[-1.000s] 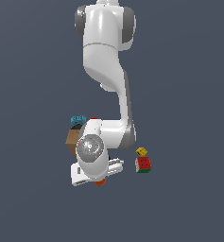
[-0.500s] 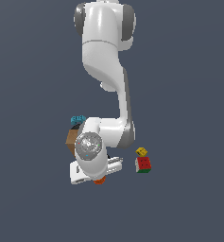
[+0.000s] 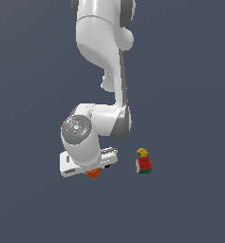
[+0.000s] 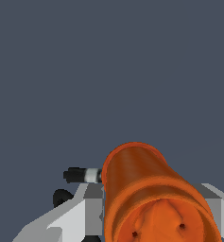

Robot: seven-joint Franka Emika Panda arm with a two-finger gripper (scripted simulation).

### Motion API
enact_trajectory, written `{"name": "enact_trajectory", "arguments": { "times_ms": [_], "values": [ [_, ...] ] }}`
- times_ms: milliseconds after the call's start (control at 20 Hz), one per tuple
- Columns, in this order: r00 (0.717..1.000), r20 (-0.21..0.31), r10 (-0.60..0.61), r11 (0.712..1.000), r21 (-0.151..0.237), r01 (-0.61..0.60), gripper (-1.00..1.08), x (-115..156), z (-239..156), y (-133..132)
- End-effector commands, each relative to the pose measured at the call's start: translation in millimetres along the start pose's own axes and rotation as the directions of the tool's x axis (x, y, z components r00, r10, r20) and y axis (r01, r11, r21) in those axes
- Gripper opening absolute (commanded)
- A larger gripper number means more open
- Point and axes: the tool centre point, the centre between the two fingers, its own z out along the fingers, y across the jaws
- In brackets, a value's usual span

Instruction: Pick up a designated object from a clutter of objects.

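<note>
The designated object, a small orange ribbed container, fills the lower part of the wrist view with its open rim toward the camera. My gripper is shut on it, one grey finger on each side. In the exterior view the orange container peeks out under the white hand. Of the clutter, a black-white marker and a black tool show just beyond the fingers. A yellow die and a colourful cube lie toward the exterior view's right of the hand.
The white arm and its round wrist joint cover the ground behind the hand in the exterior view. Everything but the orange container rests on a plain dark grey floor.
The hand with the orange container has shifted up and toward the exterior view's left. The wrist now covers the tan box and teal brick that showed earlier. Die and cube have not moved.
</note>
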Motion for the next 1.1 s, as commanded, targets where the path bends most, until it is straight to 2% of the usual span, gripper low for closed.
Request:
{"name": "enact_trajectory", "arguments": {
  "times_ms": [0,1050],
  "values": [
    [1.000,-0.002,0.001,1.000,-0.001,-0.001,-1.00,-9,-22,8],
    [1.000,-0.003,0.001,1.000,0.000,-0.001,-1.00,-107,-246,84]
  ]
}}
